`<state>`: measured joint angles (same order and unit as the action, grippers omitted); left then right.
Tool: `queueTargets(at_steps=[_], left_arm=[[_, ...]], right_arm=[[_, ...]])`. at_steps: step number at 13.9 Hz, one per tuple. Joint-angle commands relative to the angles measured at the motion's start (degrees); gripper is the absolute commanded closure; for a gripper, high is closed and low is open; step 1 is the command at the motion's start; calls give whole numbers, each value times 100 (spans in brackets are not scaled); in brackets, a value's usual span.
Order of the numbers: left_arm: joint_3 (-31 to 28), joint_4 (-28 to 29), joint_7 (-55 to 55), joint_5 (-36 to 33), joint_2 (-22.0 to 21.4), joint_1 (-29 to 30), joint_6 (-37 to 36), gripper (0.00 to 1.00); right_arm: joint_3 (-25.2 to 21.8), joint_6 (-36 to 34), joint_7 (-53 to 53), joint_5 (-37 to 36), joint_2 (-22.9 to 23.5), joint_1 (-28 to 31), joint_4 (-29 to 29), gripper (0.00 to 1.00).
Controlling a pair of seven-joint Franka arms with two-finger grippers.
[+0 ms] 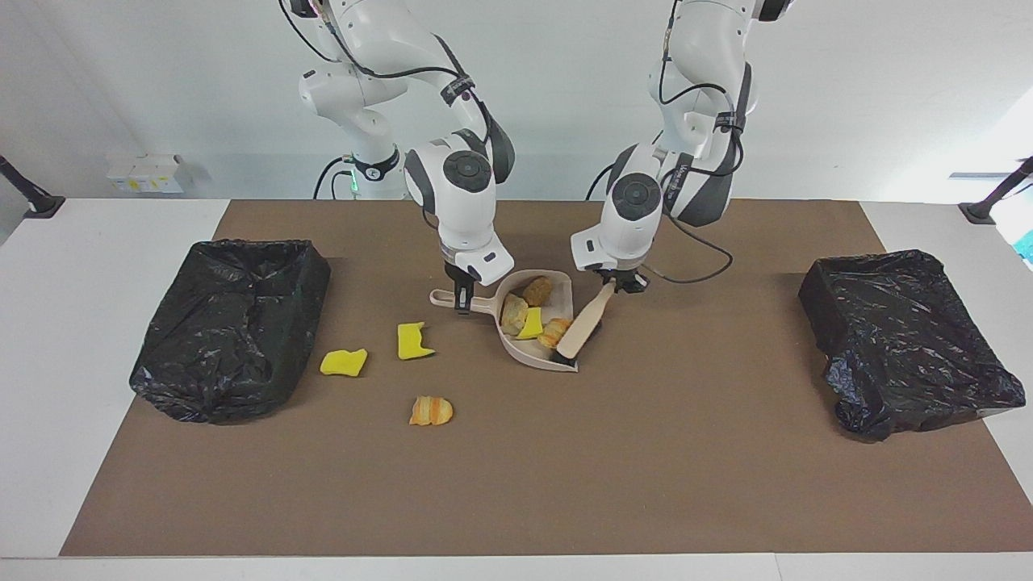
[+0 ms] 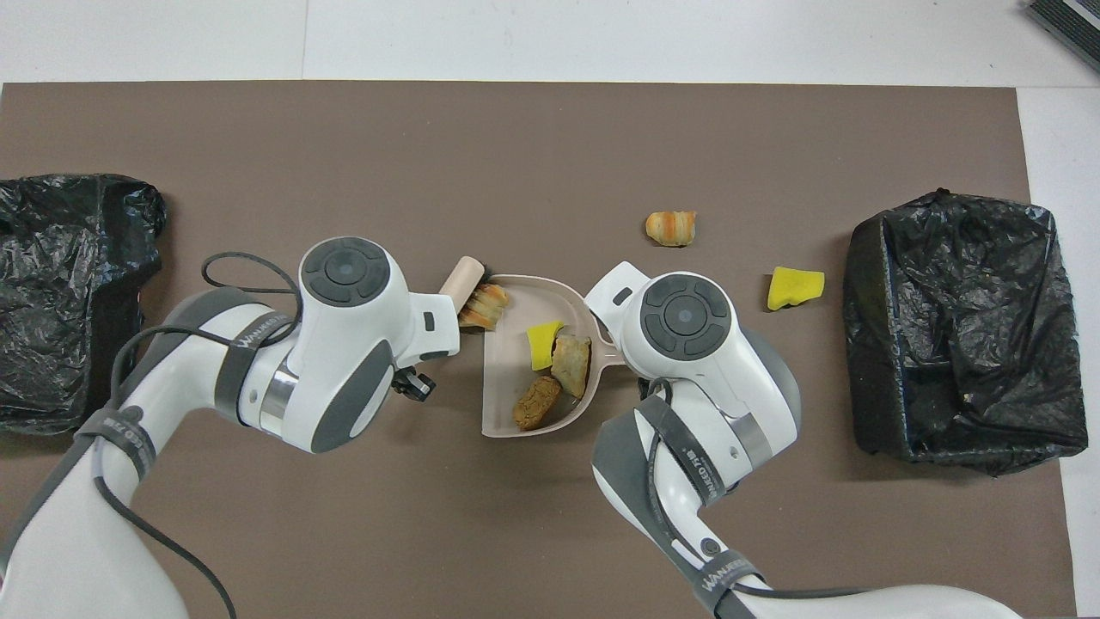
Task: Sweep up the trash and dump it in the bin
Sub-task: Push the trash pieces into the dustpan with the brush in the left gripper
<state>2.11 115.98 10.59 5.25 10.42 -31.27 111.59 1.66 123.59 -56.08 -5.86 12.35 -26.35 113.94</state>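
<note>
The beige dustpan (image 1: 557, 359) (image 2: 503, 378) lies mid-mat, its handle (image 1: 444, 298) in my shut right gripper (image 1: 462, 303). Several trash pieces lie in it: a brown lump (image 1: 537, 289) (image 2: 535, 402), a tan lump (image 1: 514, 313) (image 2: 571, 361), a yellow scrap (image 1: 530, 324) (image 2: 541, 344) and an orange roll (image 1: 554, 331) (image 2: 485, 305). My left gripper (image 1: 617, 282) is shut on the brush (image 1: 583, 327) (image 2: 462, 279), which slants across the pan's mouth against the orange roll. Loose trash on the mat: two yellow scraps (image 1: 416, 340) (image 1: 343, 361) (image 2: 795, 287) and an orange roll (image 1: 431, 411) (image 2: 671, 227).
Two bins lined with black bags stand on the brown mat: one at the right arm's end (image 1: 234, 323) (image 2: 962, 327), beside the loose scraps, and one at the left arm's end (image 1: 904, 339) (image 2: 69, 292). White table borders the mat.
</note>
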Motion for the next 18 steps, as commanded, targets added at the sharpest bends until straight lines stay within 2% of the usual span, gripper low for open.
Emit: queueTargets(at_steps=[1,6,7,10,14,16,18], left_arm=[[-62,92,-22,493,-198,-220,-260,100],[-88,65,-680,556,-329,-169,-410,100],[-88,65,-1169,556,-495,-186,-436,100],[-62,30,-3190,556,-637,-291,-595,100],[-62,56,-3730,556,-953,-344,-954,100],[-62,248,-4168,556,-1137,-615,-1087,100],[-62,774,-4897,556,-1506,-1045,-930,100]], right_arm=[[36,-10,133,-64,-31,104,49,100],[36,-81,45,-64,-48,191,-3,100],[36,-107,27,-64,-66,244,-3,100],[36,-177,-104,-55,-110,332,-38,100],[45,-379,-482,33,-189,542,-152,100],[45,-545,-762,68,-259,701,-257,100],[36,-957,-1166,304,-294,911,-512,100]])
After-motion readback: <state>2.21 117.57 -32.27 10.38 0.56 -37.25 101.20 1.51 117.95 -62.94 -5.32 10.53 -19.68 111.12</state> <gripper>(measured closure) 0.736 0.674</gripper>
